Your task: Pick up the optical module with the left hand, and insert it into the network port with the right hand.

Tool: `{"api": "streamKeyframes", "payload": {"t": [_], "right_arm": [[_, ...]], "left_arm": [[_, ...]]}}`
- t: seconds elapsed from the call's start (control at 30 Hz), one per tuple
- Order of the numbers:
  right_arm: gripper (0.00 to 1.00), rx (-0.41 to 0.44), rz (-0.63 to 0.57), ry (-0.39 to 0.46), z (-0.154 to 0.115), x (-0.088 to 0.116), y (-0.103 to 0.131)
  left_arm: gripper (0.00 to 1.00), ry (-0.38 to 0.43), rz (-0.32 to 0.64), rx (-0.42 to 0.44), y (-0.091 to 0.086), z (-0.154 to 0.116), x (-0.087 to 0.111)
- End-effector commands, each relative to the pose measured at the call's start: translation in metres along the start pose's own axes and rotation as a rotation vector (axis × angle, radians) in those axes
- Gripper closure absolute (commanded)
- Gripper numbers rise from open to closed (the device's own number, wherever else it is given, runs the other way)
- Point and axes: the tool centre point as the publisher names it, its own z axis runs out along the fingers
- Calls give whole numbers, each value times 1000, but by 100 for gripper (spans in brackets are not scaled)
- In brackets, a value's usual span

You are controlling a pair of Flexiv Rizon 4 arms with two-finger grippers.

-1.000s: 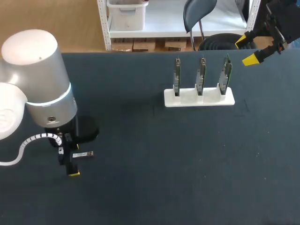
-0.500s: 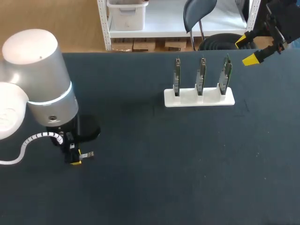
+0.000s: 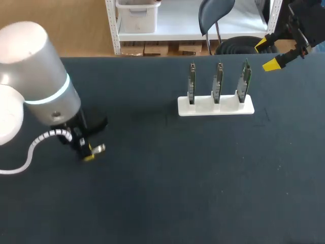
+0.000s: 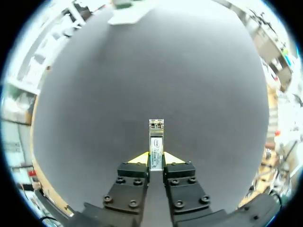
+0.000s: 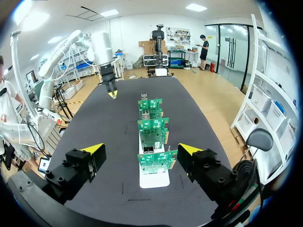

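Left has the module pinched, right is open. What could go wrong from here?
The left gripper grips the optical module only by its rear end; most sticks out ahead, so it might tilt or slip at handover. The three boards stand close together in the white stand, so the right gripper could knock a neighbour while inserting.

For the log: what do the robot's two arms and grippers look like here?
The left arm is a fat silver-grey cylinder with a white cap, a glowing pale ring and a white ribbed cable. Both the left gripper and right gripper are black bolted blocks with wedge-shaped bright yellow tips. The right arm shows only black.
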Motion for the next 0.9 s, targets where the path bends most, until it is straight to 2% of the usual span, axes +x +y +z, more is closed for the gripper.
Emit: {"api": "streamKeyframes", "payload": {"t": [0.03,0.17,0.33,0.43,0.53,0.73,0.9], "right_arm": [[0,7,-1,0,0,0,3],[0,7,-1,0,0,0,3],[0,7,-1,0,0,0,3],[0,7,-1,0,0,0,3],[0,7,-1,0,0,0,3],[0,7,-1,0,0,0,3],[0,7,-1,0,0,0,3]], "left_arm": [[100,-110,-65,-43,29,-23,-15],[100,-236,-94,-124,65,-52,-49],[100,-327,-103,-189,101,-72,-79],[100,-429,-134,-210,123,-86,-99],[100,-540,-120,-240,142,-105,-133],[100,-717,-35,-261,166,-130,-207],[100,-880,41,-232,169,-153,-267]]}}
